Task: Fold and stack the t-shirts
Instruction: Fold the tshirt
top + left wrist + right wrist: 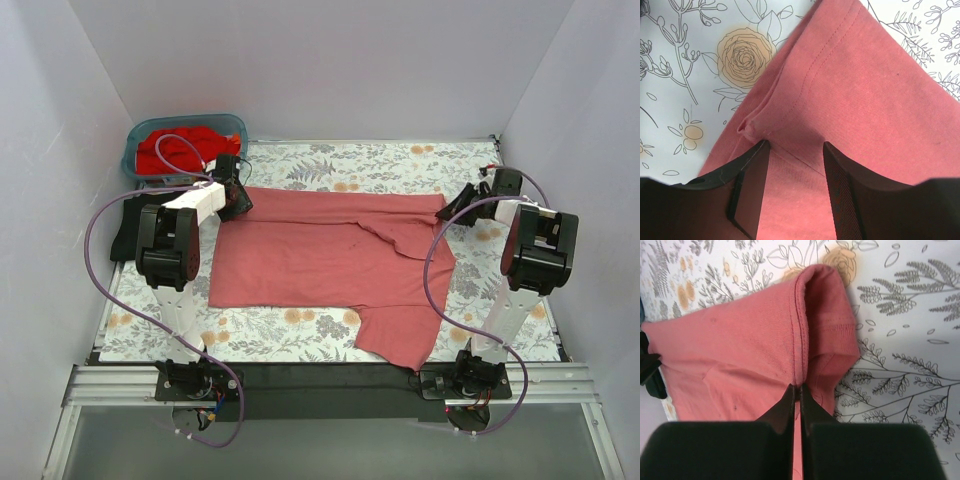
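Note:
A dusty salmon-pink t-shirt lies spread on the floral table cover, one part hanging over the near edge. My left gripper is at the shirt's far left corner; in the left wrist view its jaws stand open over the cloth by a seam. My right gripper is at the shirt's far right corner; in the right wrist view it is shut on a seam of the shirt. Bright red shirts lie in a bin at the far left.
A teal bin stands at the far left corner, just behind my left gripper. The floral table cover lies over the table. White walls close in the left, back and right sides. A purple cable loops over each arm.

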### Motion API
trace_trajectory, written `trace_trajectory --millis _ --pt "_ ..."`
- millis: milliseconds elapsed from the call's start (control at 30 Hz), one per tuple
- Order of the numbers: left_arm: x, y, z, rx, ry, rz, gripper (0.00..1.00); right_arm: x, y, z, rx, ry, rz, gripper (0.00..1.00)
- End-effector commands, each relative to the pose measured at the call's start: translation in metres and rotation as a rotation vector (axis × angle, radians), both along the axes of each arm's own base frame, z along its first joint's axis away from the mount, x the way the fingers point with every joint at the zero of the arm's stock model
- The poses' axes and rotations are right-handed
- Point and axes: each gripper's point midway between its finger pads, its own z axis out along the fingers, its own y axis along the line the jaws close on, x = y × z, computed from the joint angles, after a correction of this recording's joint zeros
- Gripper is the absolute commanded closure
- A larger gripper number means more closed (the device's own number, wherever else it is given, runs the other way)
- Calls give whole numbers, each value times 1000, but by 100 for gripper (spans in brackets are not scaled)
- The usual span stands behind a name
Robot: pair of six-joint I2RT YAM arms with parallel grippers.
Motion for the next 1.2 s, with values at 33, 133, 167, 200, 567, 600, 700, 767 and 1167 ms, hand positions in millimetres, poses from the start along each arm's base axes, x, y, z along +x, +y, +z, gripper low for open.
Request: trace_trajectory --millis 33,133,167,200,567,600,700,767,1167 --pt "-29 13 -21 28 124 31 53 -1 -12 2 -61 7 4 99" --pt "-26 13 -18 27 115 28 52 3 -14 1 -62 0 9 87" --pt "-25 12 -16 27 111 23 52 6 -14 3 -65 -8 11 80" --pt "-25 13 -15 27 110 21 51 12 -16 10 -72 -27 7 77" --pt "2 4 53 -3 -52 -33 36 50 -5 65 -102 -164 45 62" --pt "4 4 54 2 -57 -38 36 52 5 65 -100 -175 68 62" --pt "7 4 45 16 -48 -63 36 54 26 60 -73 -182 112 62" --pt "7 5 39 23 -39 -70 36 56 33 49 -55 -166 114 62" --pt "-9 4 -2 27 36 -84 41 75 7 -20 -77 -85 16 62"
